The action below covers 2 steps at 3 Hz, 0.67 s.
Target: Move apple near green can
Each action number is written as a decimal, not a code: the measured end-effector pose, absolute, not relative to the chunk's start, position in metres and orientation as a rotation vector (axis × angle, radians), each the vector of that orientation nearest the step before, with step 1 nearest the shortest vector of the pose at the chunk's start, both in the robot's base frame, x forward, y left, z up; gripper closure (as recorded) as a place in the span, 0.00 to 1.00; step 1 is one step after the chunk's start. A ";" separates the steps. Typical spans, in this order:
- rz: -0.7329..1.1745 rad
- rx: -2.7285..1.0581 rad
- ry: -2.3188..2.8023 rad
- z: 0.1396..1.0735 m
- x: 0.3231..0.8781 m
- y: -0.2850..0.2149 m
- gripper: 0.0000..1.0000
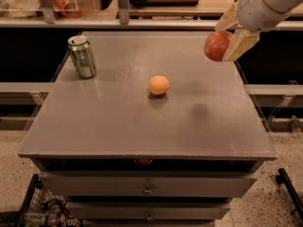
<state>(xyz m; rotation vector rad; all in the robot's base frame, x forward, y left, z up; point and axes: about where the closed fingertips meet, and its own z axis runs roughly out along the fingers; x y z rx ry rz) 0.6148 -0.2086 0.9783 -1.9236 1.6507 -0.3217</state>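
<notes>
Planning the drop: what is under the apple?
The gripper, upper right, grips the apple in the air. Beneath is grey tabletop with a faint shadow; the apple hides the strip behind it.
</notes>
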 end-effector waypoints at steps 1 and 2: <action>-0.271 -1.933 1.541 0.991 0.645 -0.158 1.00; -0.270 -1.932 1.541 0.990 0.645 -0.158 1.00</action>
